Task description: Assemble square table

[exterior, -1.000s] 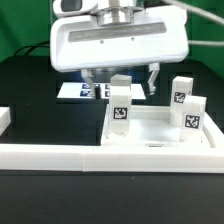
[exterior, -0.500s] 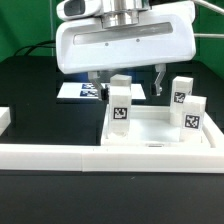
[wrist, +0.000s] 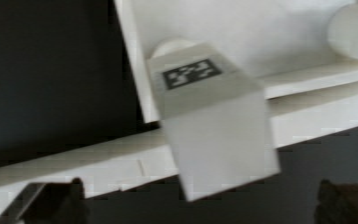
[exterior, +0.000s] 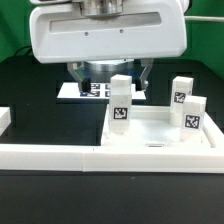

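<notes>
Hovering above the square tabletop [exterior: 160, 128], the end effector [exterior: 108, 72] has its fingers spread apart with nothing between them. In the exterior view the tabletop lies on the black surface [exterior: 40, 80] against the white border wall [exterior: 60, 155], with four tagged legs standing upright on it: two legs, one behind the other, at the exterior view's left and two legs [exterior: 186, 106] at its right. The wrist view looks down on a tagged leg [wrist: 208, 115] between the finger tips [wrist: 43, 203].
</notes>
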You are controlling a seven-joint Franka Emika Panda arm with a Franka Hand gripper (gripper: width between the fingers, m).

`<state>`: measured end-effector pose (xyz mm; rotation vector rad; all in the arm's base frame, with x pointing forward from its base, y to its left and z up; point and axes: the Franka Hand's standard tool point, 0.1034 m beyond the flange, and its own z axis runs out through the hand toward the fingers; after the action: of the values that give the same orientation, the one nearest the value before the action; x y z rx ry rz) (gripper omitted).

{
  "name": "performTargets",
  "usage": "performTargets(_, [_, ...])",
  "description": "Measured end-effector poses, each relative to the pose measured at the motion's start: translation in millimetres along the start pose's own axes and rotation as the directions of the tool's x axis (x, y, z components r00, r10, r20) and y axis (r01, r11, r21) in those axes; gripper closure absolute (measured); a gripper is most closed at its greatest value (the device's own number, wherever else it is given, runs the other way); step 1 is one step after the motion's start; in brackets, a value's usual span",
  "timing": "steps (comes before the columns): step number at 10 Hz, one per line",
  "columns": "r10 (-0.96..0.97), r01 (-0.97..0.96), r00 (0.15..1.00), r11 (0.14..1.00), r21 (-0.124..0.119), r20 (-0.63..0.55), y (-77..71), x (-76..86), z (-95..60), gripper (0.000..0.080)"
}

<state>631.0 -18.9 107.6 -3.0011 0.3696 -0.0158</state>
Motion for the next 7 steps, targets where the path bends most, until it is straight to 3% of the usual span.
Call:
performTargets(4, [-0.006, 0.006, 1.000, 1.000, -0.001, 0.010, -2.7, -3.0, 3.8, 0.0150])
performTargets(7, [-0.014, 0.015, 0.992, 1.000, -0.011, 0.126, -17.8, -21.7, 31.4, 0.0150])
